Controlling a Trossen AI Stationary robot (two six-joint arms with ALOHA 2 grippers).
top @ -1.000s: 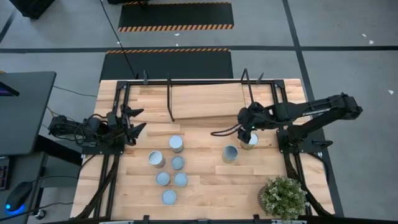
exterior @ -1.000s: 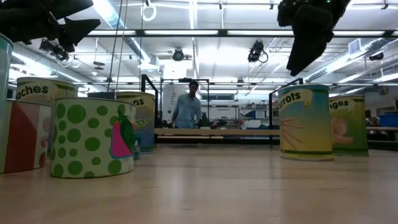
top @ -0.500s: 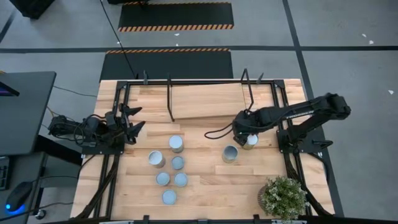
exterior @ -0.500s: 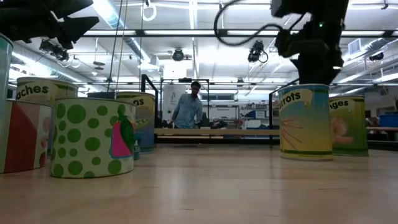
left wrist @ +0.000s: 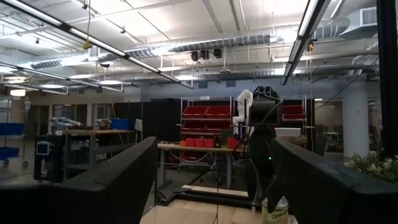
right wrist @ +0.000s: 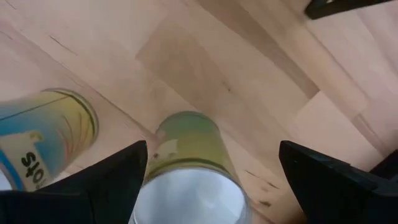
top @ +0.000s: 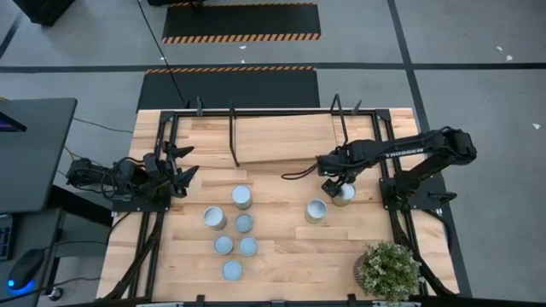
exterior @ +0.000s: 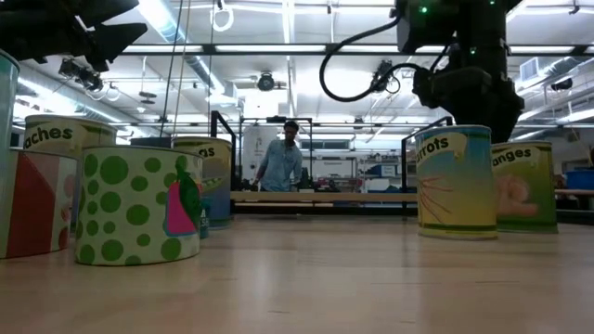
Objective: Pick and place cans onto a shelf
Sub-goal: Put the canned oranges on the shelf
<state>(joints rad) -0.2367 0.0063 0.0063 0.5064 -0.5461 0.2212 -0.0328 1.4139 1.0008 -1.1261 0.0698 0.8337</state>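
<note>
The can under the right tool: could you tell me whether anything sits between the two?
Nothing visible does. The right tool hangs open directly above the can, its fingers either side, with the neighbouring carrots can off to one side.

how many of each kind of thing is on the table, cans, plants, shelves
cans: 8, six in a cluster and two on the right
plant: 1
shelf: 1
total: 10
</note>
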